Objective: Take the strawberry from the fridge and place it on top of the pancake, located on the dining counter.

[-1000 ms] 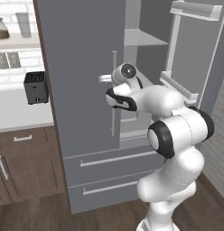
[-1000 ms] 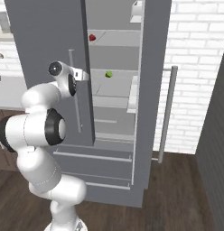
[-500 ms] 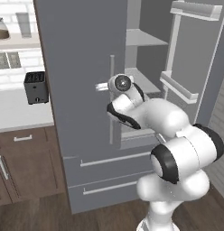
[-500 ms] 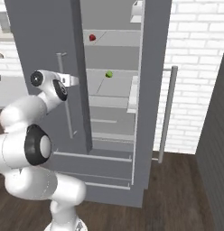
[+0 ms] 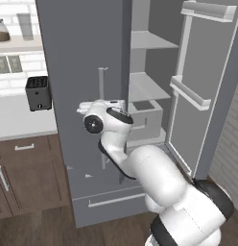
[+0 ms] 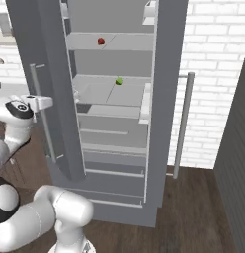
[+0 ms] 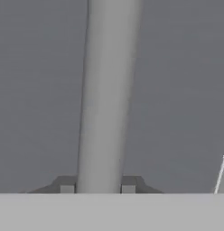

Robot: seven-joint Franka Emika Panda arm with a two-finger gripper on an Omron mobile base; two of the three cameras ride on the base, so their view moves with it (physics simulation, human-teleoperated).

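You're looking straight at a grey fridge (image 7: pixel 177 90) door panel, v. close. Door handle (image 7: pixel 109 90), a pale grey bar, runs top to bottom thru the middle, leaning slightly. Fingers (image 7: pixel 66 186) sit one each side of the bar at its lower end, tips against it, gripper (image 7: pixel 97 186) clamped on the handle. Thin light line at lower right, can't tell what it is.

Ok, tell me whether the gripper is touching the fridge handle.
Touching. In the hand view the handle runs between both fingertips with no gap on either side; the gripper is shut on it.
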